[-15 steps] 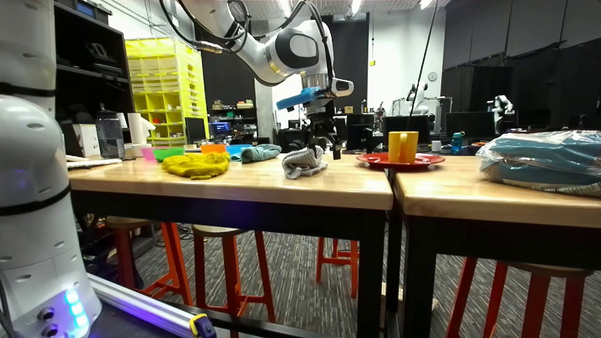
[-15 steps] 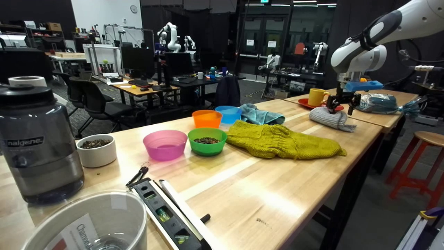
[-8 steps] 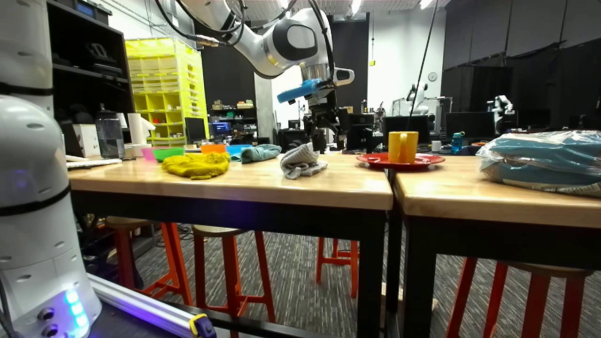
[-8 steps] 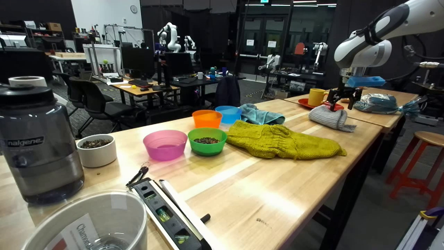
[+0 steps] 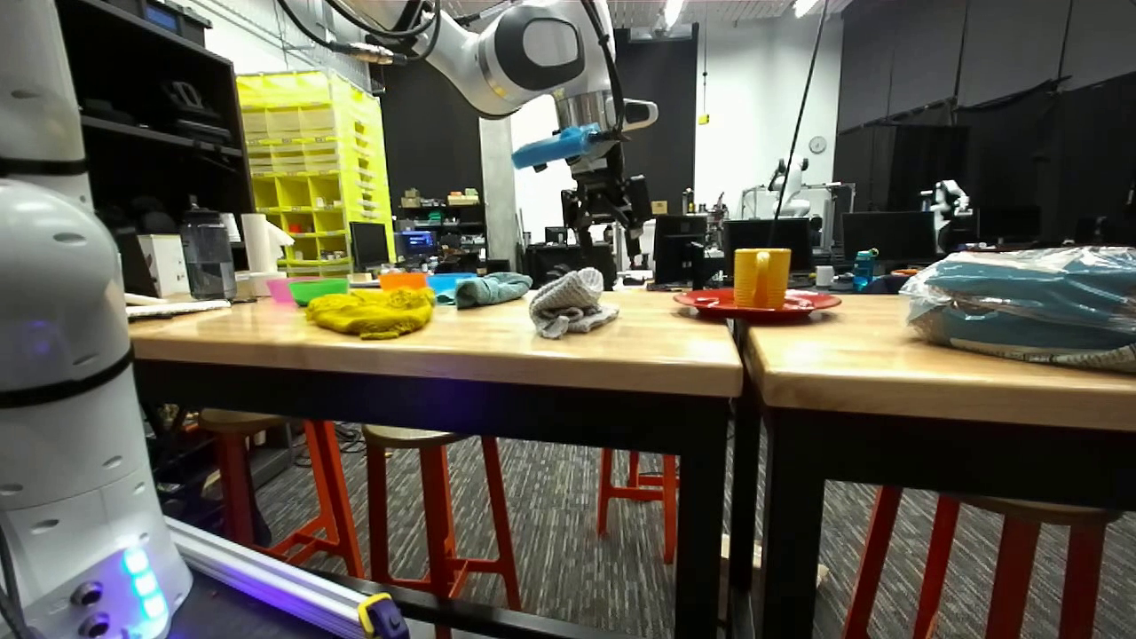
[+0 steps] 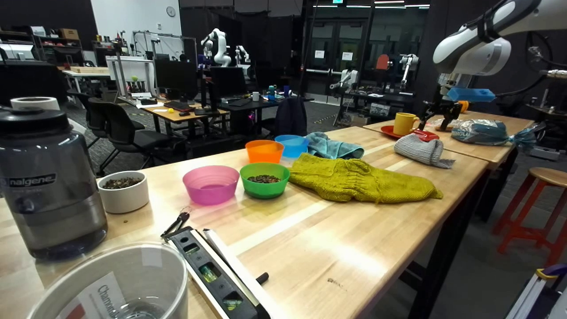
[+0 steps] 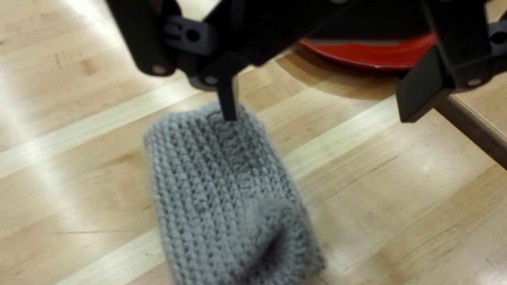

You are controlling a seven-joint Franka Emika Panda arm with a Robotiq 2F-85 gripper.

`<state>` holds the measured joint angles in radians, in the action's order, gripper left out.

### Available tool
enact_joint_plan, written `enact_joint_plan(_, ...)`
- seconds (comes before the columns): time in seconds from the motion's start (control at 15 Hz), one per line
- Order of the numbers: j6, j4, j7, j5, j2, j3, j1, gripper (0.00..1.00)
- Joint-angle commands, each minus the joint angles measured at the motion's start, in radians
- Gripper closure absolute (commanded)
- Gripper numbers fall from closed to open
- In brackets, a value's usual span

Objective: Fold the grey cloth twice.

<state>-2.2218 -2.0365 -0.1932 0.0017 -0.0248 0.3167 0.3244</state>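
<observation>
The grey knitted cloth lies folded into a thick bundle on the wooden table, in both exterior views. In the wrist view the cloth is a long folded strip with a raised, curled fold at its lower right end. My gripper is open and empty, raised above the cloth and apart from it. In the wrist view the gripper has its fingers wide apart; one finger overlaps the cloth's far end in the picture, the other is over bare table.
A red plate with a yellow mug stands beside the cloth, near the gap between two tables. A mustard cloth, a teal cloth and several coloured bowls lie further along. A plastic-wrapped blue package lies on the adjoining table.
My gripper has risen above the grey cloth. The cloth's upper layer has risen slightly and stays in place on the table.
</observation>
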Motion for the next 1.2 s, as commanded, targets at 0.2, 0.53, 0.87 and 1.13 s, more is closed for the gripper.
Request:
enact_joint_plan(0.2, -0.006, -0.101, 0.069, 0.029, -0.128, -0.03, -0.039, 0.0)
enact_joint_plan(0.53, -0.01, -0.173, 0.356, -0.031, -0.172, -0.064, -0.035, 0.0)
enact_joint_plan(0.87, 0.011, -0.189, 0.616, -0.065, -0.168, -0.093, -0.033, 0.0)
enact_joint_plan(1.13, 0.02, -0.171, 0.77, -0.077, -0.14, -0.114, -0.033, 0.0)
